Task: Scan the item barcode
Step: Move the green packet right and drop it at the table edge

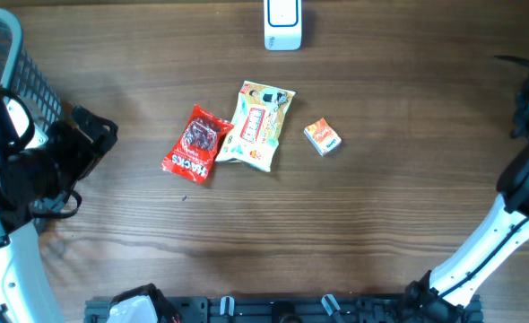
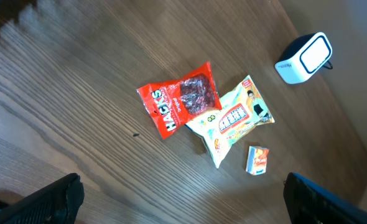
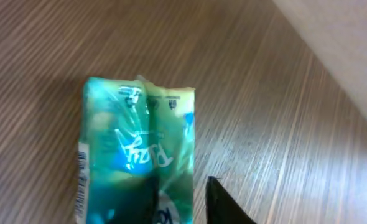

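Observation:
A green plastic packet (image 3: 137, 155) fills the right wrist view, a barcode strip (image 3: 81, 180) running along its left edge. My right gripper (image 3: 185, 202) is open around its lower part: one dark finger (image 3: 224, 205) stands clear of the packet's right edge, while the other shows only as a dark shape at the packet. The white scanner (image 1: 282, 24) stands at the table's far edge. Far to the left, my left gripper (image 2: 183, 205) hangs wide open above bare wood with nothing in it.
In the middle lie a red Hacks bag (image 1: 195, 144), a pale yellow snack bag (image 1: 258, 126) overlapping it, and a small orange box (image 1: 322, 137). A wire basket (image 1: 13, 63) sits at the far left. The right arm (image 1: 515, 188) runs off the right edge.

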You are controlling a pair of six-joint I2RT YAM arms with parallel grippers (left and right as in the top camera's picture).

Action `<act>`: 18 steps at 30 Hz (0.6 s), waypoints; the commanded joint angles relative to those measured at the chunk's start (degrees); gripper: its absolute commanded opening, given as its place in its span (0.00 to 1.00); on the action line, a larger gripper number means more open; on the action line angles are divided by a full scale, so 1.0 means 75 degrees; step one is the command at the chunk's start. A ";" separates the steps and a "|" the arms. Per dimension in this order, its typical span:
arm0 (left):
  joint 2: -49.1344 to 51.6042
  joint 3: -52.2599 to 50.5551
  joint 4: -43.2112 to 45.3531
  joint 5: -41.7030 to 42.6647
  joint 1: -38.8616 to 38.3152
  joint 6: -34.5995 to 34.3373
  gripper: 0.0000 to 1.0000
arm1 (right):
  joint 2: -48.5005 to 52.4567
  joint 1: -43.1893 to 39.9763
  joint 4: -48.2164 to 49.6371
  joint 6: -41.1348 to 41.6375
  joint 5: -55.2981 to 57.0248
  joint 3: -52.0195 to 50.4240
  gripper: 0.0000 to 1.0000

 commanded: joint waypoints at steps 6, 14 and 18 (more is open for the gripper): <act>0.0000 0.0029 0.0020 -0.0047 0.0050 0.0122 1.00 | 0.0111 -0.0166 -0.1714 -0.0032 -0.2996 0.2183 1.00; 0.0000 0.0029 0.0020 -0.0047 0.0050 0.0122 1.00 | -0.1294 -0.0038 -0.2865 0.0612 -0.6248 0.3488 1.00; 0.0000 0.0029 0.0020 -0.0047 0.0050 0.0122 1.00 | -0.1469 0.0495 -0.4089 0.0525 -1.0328 0.3471 0.99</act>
